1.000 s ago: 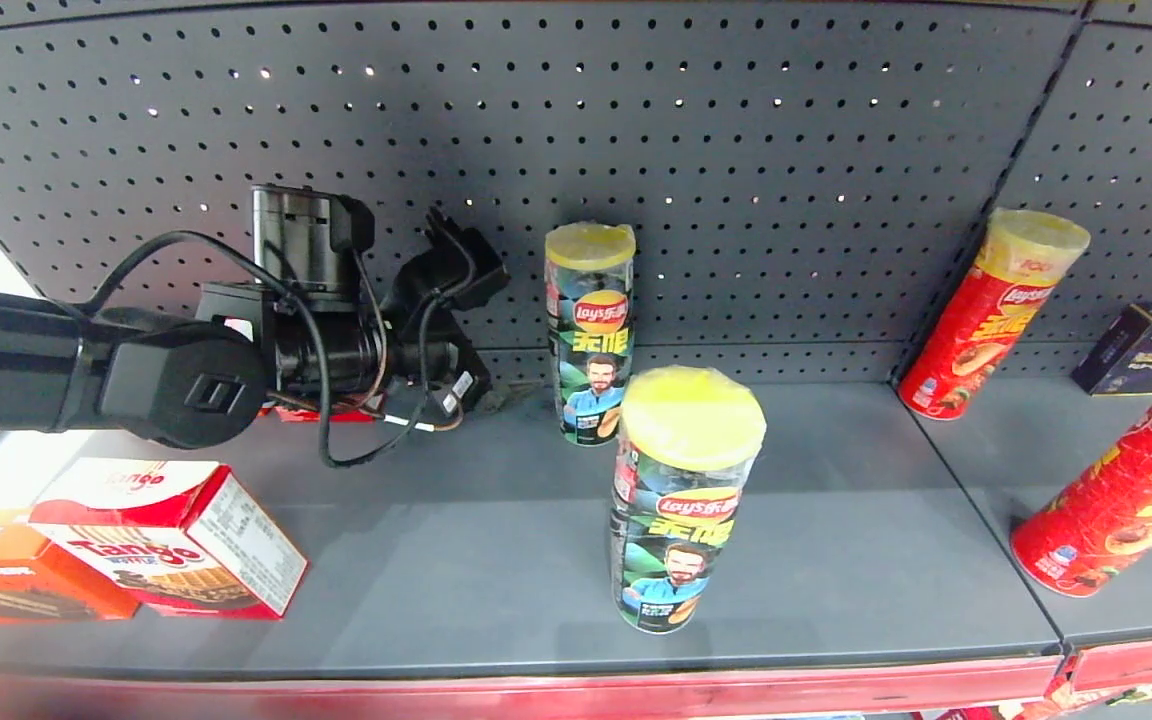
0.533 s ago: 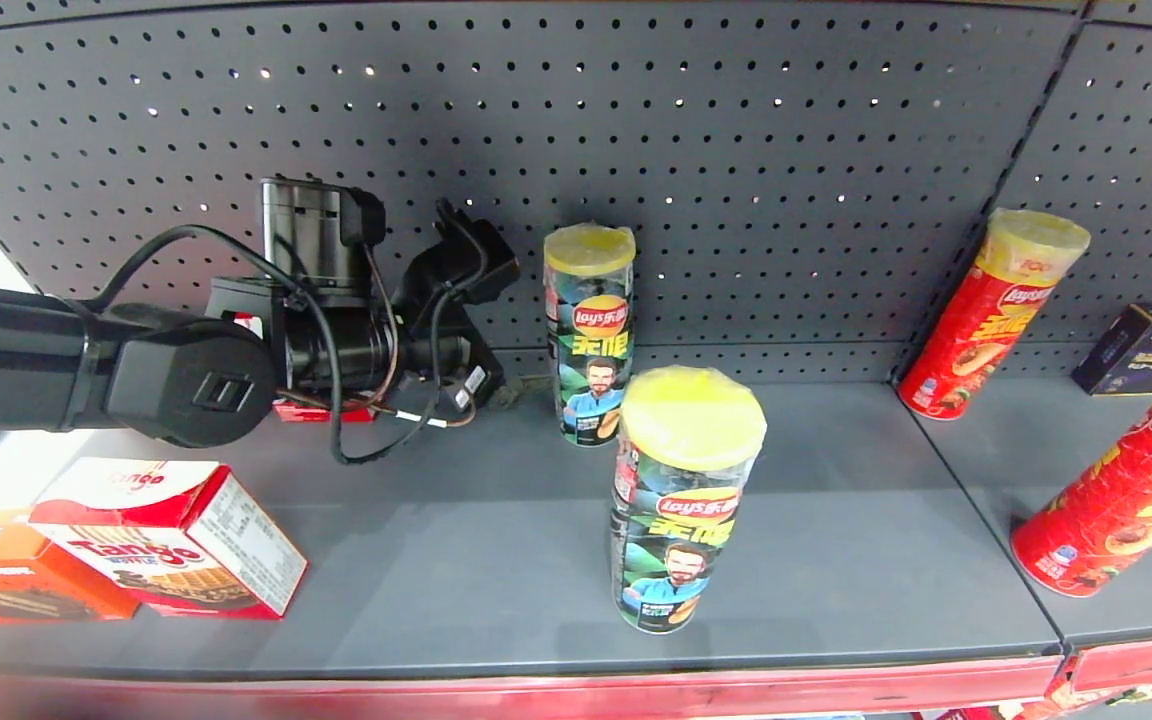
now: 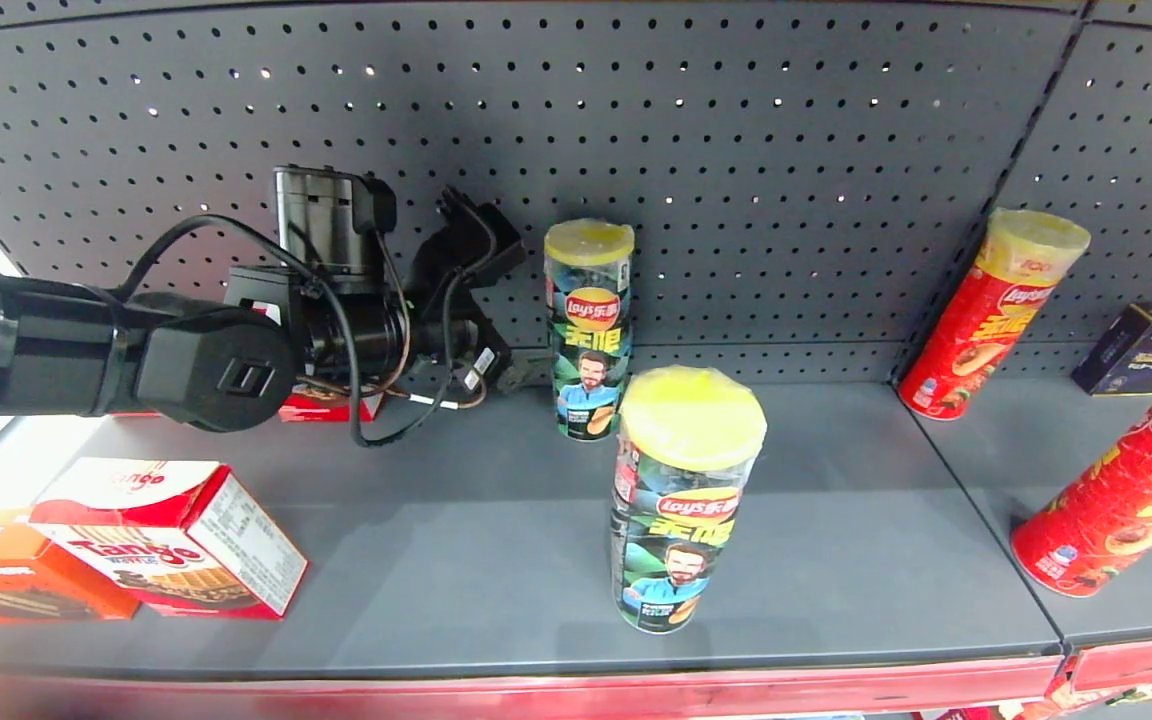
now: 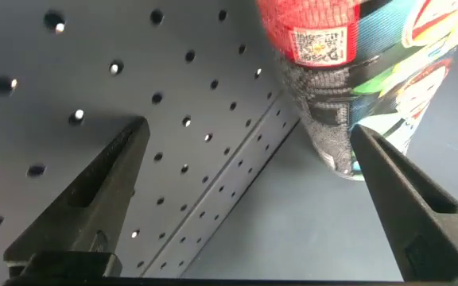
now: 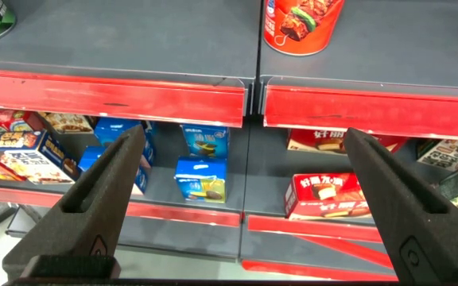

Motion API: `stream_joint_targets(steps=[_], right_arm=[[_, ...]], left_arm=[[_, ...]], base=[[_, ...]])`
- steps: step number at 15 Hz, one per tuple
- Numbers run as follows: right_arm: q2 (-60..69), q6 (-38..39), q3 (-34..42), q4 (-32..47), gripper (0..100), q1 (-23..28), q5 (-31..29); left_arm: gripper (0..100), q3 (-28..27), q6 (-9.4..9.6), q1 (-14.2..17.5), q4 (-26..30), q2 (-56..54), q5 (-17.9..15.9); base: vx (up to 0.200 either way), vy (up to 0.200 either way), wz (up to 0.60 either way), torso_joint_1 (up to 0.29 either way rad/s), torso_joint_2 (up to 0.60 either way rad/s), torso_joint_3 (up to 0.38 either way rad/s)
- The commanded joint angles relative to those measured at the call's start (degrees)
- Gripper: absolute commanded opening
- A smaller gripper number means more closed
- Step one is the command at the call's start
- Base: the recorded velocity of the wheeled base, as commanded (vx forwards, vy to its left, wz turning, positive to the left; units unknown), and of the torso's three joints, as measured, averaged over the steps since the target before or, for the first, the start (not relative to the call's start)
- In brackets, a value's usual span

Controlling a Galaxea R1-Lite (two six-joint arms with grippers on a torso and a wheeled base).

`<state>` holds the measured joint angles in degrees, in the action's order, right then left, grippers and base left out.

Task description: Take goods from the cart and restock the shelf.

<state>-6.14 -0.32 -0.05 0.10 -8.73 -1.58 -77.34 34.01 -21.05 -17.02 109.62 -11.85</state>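
Observation:
My left gripper (image 3: 521, 372) is deep in the grey shelf (image 3: 456, 540), close to the pegboard back wall and just left of the rear green chips can (image 3: 590, 330). In the left wrist view its fingers (image 4: 94, 191) are spread wide with nothing between them, and that can (image 4: 356, 79) stands just past one fingertip. A second green can (image 3: 681, 500) with a yellow lid stands nearer the front edge. My right gripper (image 5: 243, 133) is open and empty, out in front of the red shelf edge (image 5: 110, 91), below a red can (image 5: 300, 24).
A red-and-white wafer box (image 3: 171, 535) and an orange box (image 3: 6, 575) lie at front left; a red box (image 3: 321, 405) sits behind my left arm. Two red cans (image 3: 996, 315) (image 3: 1126, 490) lean on the right section beside a dark box (image 3: 1141, 345). Lower shelves hold blue boxes (image 5: 201, 167).
My left arm has moved right and a little up along the back wall, bringing its gripper closer to the rear green can. That can has turned and shifted slightly; the other cans and boxes stay put.

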Motion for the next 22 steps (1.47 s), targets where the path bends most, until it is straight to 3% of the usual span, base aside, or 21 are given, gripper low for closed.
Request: stream_joint_targets(steps=[1,9,12,15,22], right_arm=[[-0.10,-0.03,-0.04,-0.01,100,0.03,0.00],[-0.10,-0.03,-0.04,-0.01,100,0.03,0.00],[-0.10,-0.03,0.05,-0.01,100,0.03,0.00],[-0.10,-0.03,-0.04,-0.10,100,-0.06,0.00],[-0.10,-0.03,-0.04,-0.01,100,-0.06,0.00]], left_arm=[[100,-0.18,-0.53,-0.13,-0.03,0.86,0.51],[100,6.67,-0.53,1.72,-2.41,-1.07,2.09],[100,6.76,-0.44,1.72,-3.72,-0.11,5.52],[100,6.85,-0.61,0.93,-7.68,2.97,6.84],[100,6.15,-1.05,0.14,-7.94,4.82,6.93]], base=[[0.000,0.000,0.00,0.000,0.00,0.000],[0.000,0.000,0.00,0.000,0.00,0.000],[0.000,0.000,0.00,0.000,0.00,0.000],[0.000,0.000,0.00,0.000,0.00,0.000],[0.000,0.000,0.00,0.000,0.00,0.000]])
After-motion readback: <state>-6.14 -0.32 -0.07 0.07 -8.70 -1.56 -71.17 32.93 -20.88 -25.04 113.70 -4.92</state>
